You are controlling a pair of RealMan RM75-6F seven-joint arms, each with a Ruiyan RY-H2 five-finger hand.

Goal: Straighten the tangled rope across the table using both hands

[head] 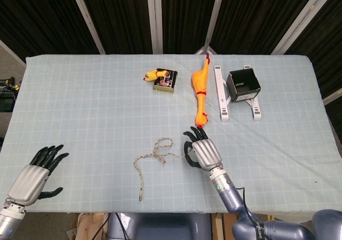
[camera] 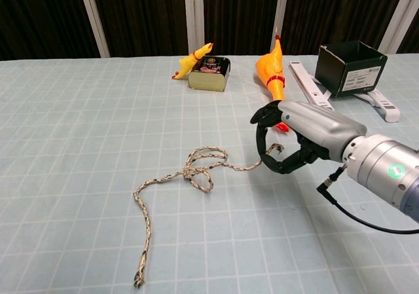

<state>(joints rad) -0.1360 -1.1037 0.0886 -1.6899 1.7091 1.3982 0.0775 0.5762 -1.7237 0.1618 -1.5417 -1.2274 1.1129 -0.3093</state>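
A speckled rope (head: 154, 155) (camera: 175, 181) lies on the checked cloth with a small tangle of loops near its right end and a long tail curving down toward the front edge. My right hand (head: 202, 153) (camera: 298, 135) pinches the rope's right end between thumb and fingers, just right of the loops. At the front left corner, far from the rope, my left hand (head: 33, 176) is open with its fingers spread. The chest view does not show it.
A long rubber chicken (head: 200, 90) lies just behind my right hand. A small yellow toy and tin (head: 163, 79) sit further back. A black box (head: 243, 85) rests on a white stand (head: 222, 94) at the back right. A black cable (camera: 366, 220) trails from my right wrist.
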